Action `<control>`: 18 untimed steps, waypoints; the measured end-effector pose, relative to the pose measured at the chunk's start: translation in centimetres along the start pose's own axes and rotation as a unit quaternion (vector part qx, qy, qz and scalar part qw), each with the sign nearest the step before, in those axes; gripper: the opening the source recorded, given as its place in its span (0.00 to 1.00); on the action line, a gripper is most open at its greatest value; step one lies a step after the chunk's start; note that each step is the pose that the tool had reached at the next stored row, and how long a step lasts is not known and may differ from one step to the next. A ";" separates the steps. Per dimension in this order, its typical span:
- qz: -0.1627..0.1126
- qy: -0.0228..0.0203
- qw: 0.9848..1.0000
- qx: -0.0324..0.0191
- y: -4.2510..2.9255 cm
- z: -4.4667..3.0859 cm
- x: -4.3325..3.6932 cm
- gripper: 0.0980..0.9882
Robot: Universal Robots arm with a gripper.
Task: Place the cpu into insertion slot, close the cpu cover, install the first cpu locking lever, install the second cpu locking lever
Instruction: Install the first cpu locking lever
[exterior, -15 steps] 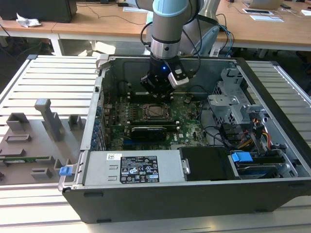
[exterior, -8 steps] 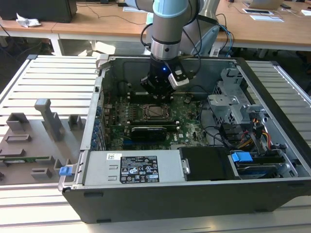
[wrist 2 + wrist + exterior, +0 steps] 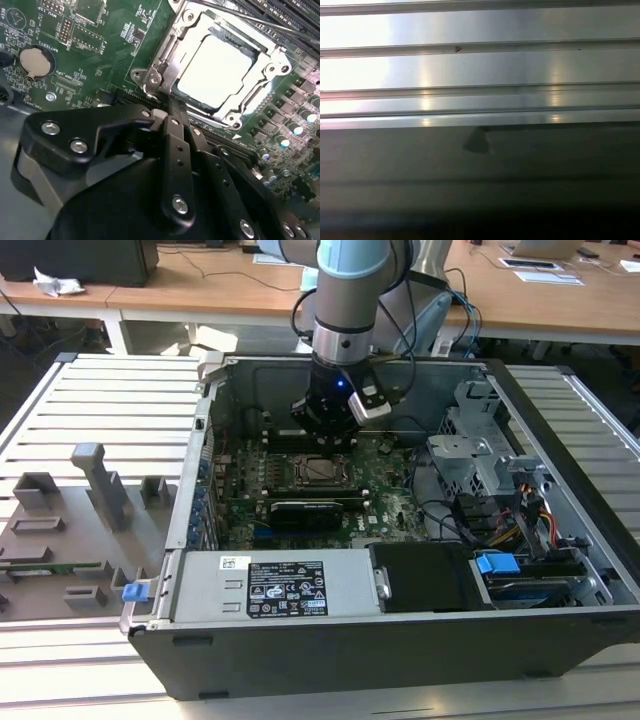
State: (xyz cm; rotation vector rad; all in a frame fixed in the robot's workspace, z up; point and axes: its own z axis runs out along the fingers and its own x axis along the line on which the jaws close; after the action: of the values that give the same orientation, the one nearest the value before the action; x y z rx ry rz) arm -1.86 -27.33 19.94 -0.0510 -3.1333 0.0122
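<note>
The cpu [image 3: 215, 70] shows its pale silver top inside the insertion slot [image 3: 324, 470] on the green board, and the chip hides the slot's pin field. The cpu cover [image 3: 246, 102], a thin metal frame, lies flat around the chip. A thin locking lever [image 3: 250, 20] runs along the socket's far side. My gripper [image 3: 172, 114] is shut, its black fingers pressed together with nothing between them. Its tips sit just off the socket's near corner [image 3: 152, 77]. In the exterior view the gripper [image 3: 330, 425] hangs low inside the case, just behind the socket.
A long black card [image 3: 315, 508] lies in front of the socket. The power supply [image 3: 290, 585] and drive cage [image 3: 475, 455] fill the case's front and right. A coin battery [image 3: 36, 60] and memory slots [image 3: 280, 15] flank the socket. Grey fixtures [image 3: 90, 490] stand on the slatted table [image 3: 480, 65].
</note>
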 end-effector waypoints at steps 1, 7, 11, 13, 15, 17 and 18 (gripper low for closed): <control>0.000 -0.001 1.000 0.000 0.06 -0.28 -0.03 0.01; -0.001 0.000 1.000 0.001 -1.31 -2.24 -0.04 0.01; -0.001 0.000 1.000 0.001 -4.36 -2.20 -0.11 0.01; -0.001 0.000 1.000 0.001 -4.44 -2.18 -0.11 0.01; -0.001 0.000 1.000 0.001 -4.45 -2.28 -0.12 0.01; -0.001 0.000 1.000 0.001 -4.45 -2.81 -0.13 0.01; -0.001 0.000 1.000 0.001 -4.45 -3.23 -0.12 0.01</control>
State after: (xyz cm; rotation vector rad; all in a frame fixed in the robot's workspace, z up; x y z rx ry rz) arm -1.85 -31.76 23.21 -0.0486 -3.1337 0.0142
